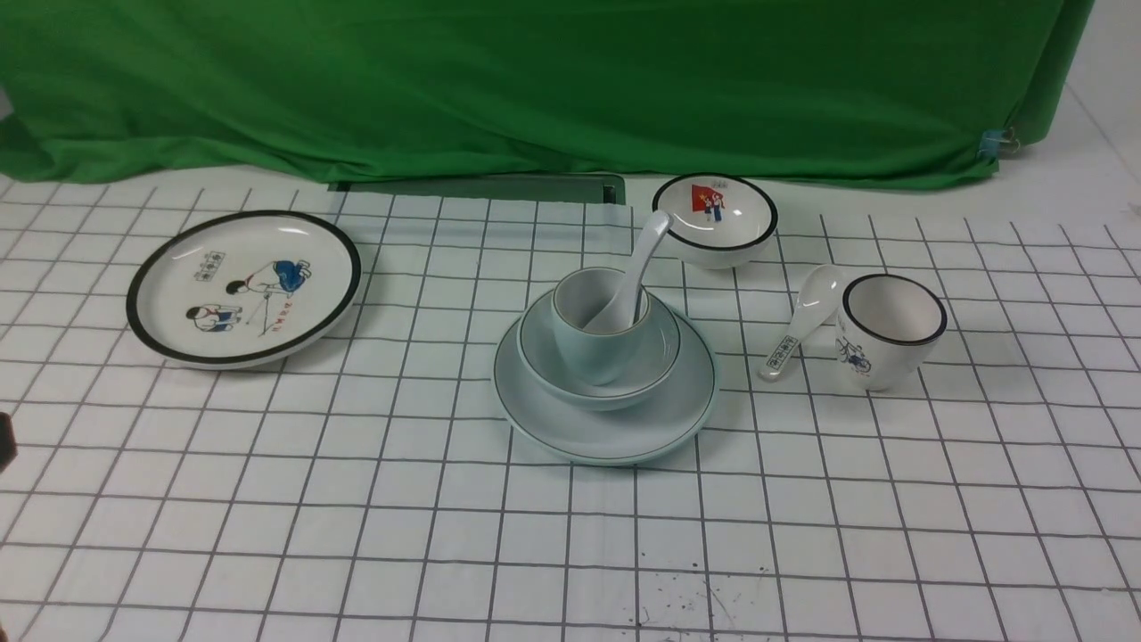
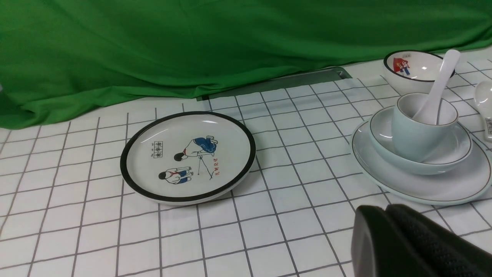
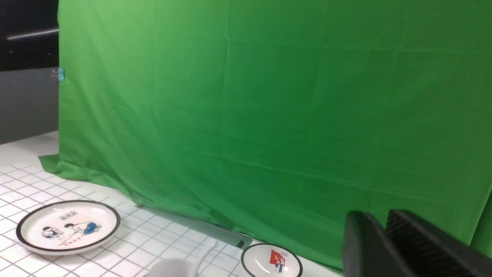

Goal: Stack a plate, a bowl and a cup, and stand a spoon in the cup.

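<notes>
1. Front view: shows the plate (image 1: pixel 615 428), round, glossy pale ceramic with a thin dark rim line, flat at the middle of the gridded white surface (image 1: pixel 357 535). Seats the bowl (image 1: pixel 664 343) on it, the smooth handleless cup (image 1: pixel 584 352) upright in the bowl, and the plain white spoon (image 1: pixel 644 254) propped in the cup with its handle tilted up over the rim. Places a black-rimmed cartoon plate (image 1: pixel 245 285) well to the left, and a small pictured bowl (image 1: pixel 715 218), a labelled spoon (image 1: pixel 798 330) and a black-rimmed cup (image 1: pixel 887 330) to the right.
2. Left wrist view: shows the left gripper (image 2: pixel 385 211), matte black, fingers pressed together on nothing, near the plate's edge but apart from it.
3. Right wrist view: shows the right gripper (image 3: pixel 385 219), one finger smooth and one weave-textured, slightly apart and empty, before the draped green cloth (image 3: pixel 269 115).
</notes>
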